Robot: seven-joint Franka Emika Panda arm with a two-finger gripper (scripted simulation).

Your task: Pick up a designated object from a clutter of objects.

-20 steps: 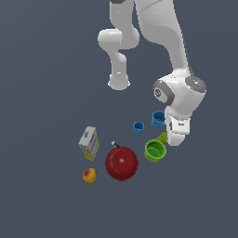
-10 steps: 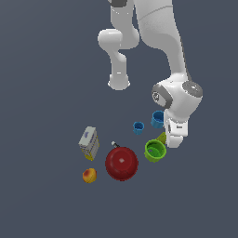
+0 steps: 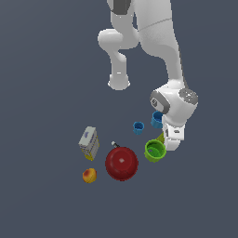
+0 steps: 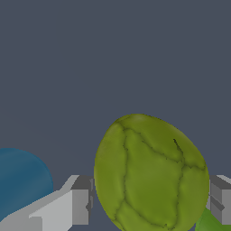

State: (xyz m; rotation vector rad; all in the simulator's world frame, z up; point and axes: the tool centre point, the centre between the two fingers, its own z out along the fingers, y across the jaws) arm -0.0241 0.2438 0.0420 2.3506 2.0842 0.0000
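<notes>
The designated object, a lumpy yellow-green fruit with olive cracks, fills the wrist view and sits between my two fingers. My gripper is open and straddles it, each finger with only a sliver of gap to the fruit. In the exterior view only a yellow sliver of the fruit shows beside the white gripper, which is low in the clutter, right next to the bright green cup.
Two blue cups stand just behind the gripper; one blue cup shows in the wrist view. A red bowl, a grey-yellow box and an orange-red fruit lie toward the exterior view's left.
The gripper has sunk slightly lower toward the fruit beside the green cup. The other objects have not moved.
</notes>
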